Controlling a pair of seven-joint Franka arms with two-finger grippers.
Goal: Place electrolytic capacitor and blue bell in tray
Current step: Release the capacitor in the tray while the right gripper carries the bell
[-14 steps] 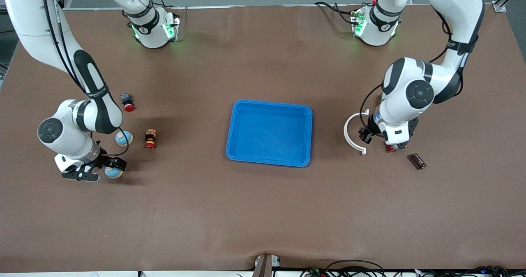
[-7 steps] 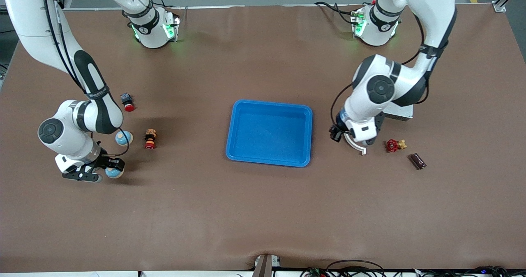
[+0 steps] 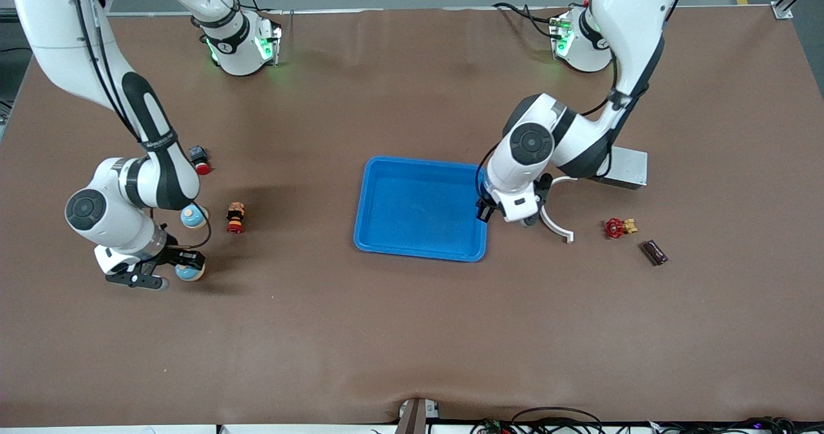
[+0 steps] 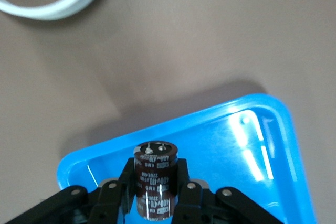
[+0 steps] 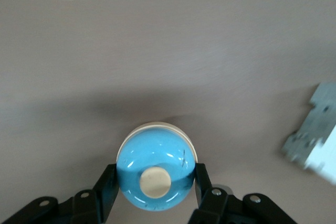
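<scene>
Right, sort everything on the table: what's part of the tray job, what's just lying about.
Part of the job:
- blue tray
- capacitor, held in the left gripper over the tray's edge
- blue bell, held in the right gripper

Just lying about:
- second blue bell
- red push button
- small figurine
- white curved ring
- red valve handle
- second capacitor
- grey metal box

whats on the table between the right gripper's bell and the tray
In the front view, only bare tabletop lies between the blue bell held by the right gripper and the tray; the red-and-black figure sits farther from the camera.
</scene>
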